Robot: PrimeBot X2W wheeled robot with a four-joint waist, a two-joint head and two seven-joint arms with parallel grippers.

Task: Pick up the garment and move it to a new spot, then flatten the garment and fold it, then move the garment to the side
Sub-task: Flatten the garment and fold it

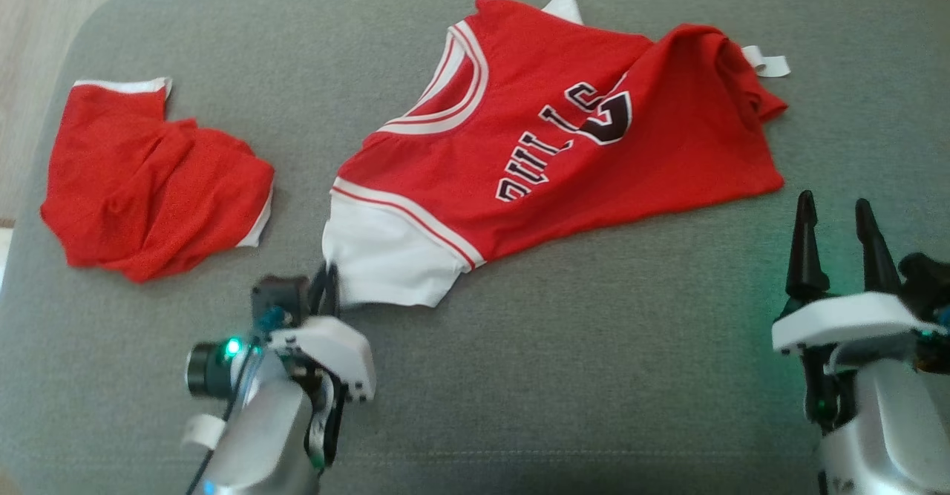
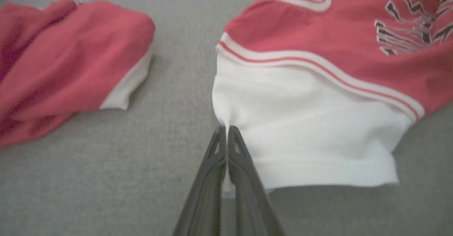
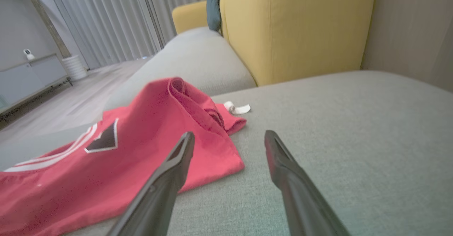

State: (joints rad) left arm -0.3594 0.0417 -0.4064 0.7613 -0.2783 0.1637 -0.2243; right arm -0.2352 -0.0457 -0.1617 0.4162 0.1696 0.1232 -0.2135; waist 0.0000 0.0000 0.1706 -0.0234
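Two red garments lie on a grey cushion [image 1: 594,376], seen from above. Taking the cushion as a clock face, a red basketball jersey [image 1: 594,161] is spread from the centre out toward 1 o'clock. It lies front side up, with dark lettering and a number across the chest and white stripes round the neck opening. Its white sleeve [image 1: 386,257] reaches toward 7 o'clock. The end at 2 o'clock is rumpled into folds, and a small white strip [image 1: 768,62] pokes out just past it. The second red piece [image 1: 148,183], trimmed in white, sits crumpled at 9 o'clock, apart from the jersey with bare grey cloth between them.

The left gripper [image 1: 330,271] is at 7 o'clock, its two dark fingers pressed together on the near corner of the white sleeve. From its wrist camera the fabric puckers at the fingertips, and a sliver of white shows between the fingers lower down. The right gripper [image 1: 835,204] is at 4 o'clock, fingers spread wide and holding nothing. Its tips point toward 12 and stand just beside the jersey's near hem.

From the right wrist camera, a yellow armchair [image 3: 300,27] stands beyond the cushion at 12 o'clock. Pale curtains [image 3: 106,16] and a wooden floor [image 3: 70,101] lie toward 10 o'clock.
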